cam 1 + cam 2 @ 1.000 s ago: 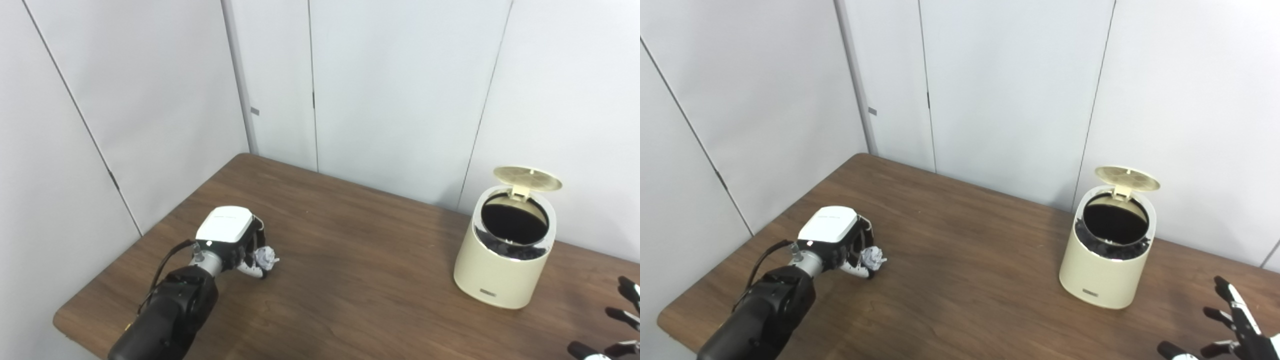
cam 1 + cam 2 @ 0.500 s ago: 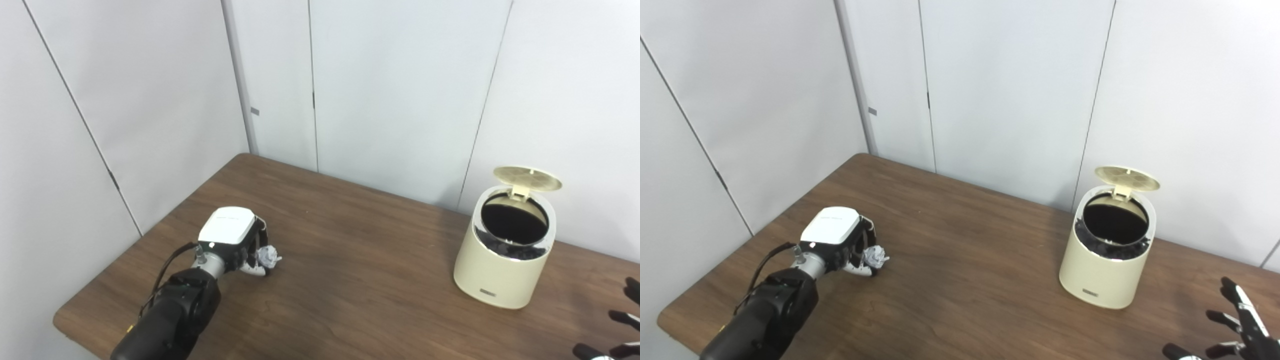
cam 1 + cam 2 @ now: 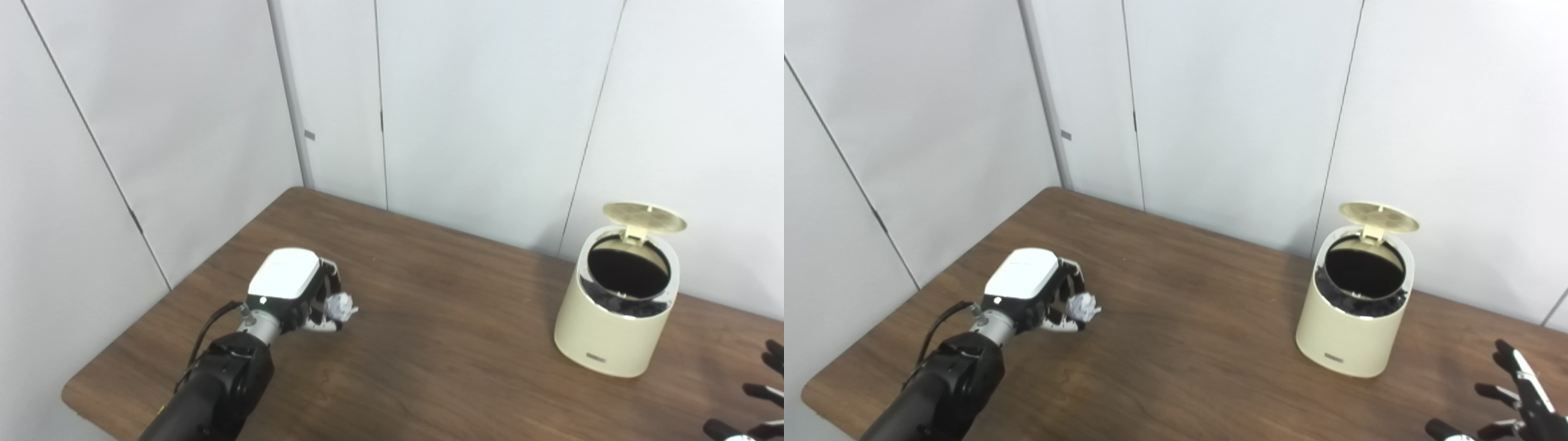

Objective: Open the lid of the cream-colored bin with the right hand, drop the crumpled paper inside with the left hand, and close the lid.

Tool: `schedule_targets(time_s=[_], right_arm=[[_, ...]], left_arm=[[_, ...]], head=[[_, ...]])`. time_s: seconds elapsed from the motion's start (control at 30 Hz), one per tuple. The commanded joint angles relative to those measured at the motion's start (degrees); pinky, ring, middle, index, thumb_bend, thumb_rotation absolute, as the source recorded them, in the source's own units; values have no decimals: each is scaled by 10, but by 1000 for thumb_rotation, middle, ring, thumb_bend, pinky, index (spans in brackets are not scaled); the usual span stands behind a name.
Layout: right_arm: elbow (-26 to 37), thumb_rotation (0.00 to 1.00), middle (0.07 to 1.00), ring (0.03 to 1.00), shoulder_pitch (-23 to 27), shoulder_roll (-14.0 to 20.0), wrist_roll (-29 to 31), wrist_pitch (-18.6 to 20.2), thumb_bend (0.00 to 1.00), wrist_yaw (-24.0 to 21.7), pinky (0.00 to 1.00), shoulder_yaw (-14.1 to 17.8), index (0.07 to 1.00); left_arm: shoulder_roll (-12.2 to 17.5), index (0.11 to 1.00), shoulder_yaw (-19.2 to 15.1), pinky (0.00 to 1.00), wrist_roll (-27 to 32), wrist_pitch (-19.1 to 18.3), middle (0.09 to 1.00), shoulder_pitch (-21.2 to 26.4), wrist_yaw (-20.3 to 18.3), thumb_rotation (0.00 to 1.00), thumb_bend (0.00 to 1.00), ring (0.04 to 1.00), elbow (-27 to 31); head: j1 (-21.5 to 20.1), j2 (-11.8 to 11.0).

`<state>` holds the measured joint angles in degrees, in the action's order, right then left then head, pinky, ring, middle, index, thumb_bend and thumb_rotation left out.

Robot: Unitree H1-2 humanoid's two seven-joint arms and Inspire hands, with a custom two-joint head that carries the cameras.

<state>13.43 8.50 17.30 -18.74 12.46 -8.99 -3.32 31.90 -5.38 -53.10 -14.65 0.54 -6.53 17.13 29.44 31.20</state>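
Observation:
The cream-colored bin (image 3: 615,312) stands at the table's right side with its round lid (image 3: 644,215) tipped up and the dark inside showing. My left hand (image 3: 294,288) is over the left part of the table, shut on the crumpled paper (image 3: 340,305), which sticks out between the fingers a little above the wood. My right hand (image 3: 1513,401) is low at the bottom right corner, fingers spread and holding nothing, well apart from the bin.
The brown wooden table (image 3: 441,355) runs from the left corner to the right edge. White wall panels (image 3: 490,110) stand close behind the bin and along the table's left side.
My left hand has lifted the crumpled paper slightly and moved it a little to the right. The right hand has stayed at the same height at the corner. The bin lid stays up.

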Motion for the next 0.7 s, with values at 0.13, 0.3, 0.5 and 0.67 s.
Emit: schedule_targets(time_s=[0.13, 0.3, 0.5, 0.67], right_arm=[[15, 495, 950, 815, 18, 1, -10, -12, 800, 8, 483, -1, 963], [14, 485, 951, 839, 21, -1, -21, -10, 792, 9, 540, -5, 964], [13, 428, 953, 865, 24, -5, -23, -7, 754, 7, 633, -11, 974], [18, 246, 989, 887, 30, -13, -2, 8, 716, -2, 743, -9, 986]], left_arm=[[-7, 552, -21, 291, -11, 22, 463, 30, 65, 0, 494, 360, 48], [-25, 548, -18, 279, -21, 40, 455, 43, 97, 0, 495, 362, 62], [-45, 548, -11, 273, -21, 63, 456, 62, 117, 0, 494, 357, 61], [-64, 523, 11, 311, -28, 85, 466, 90, 128, 0, 500, 382, 57]], head=[[-14, 0], [-31, -1], [-60, -3], [-84, -6]])
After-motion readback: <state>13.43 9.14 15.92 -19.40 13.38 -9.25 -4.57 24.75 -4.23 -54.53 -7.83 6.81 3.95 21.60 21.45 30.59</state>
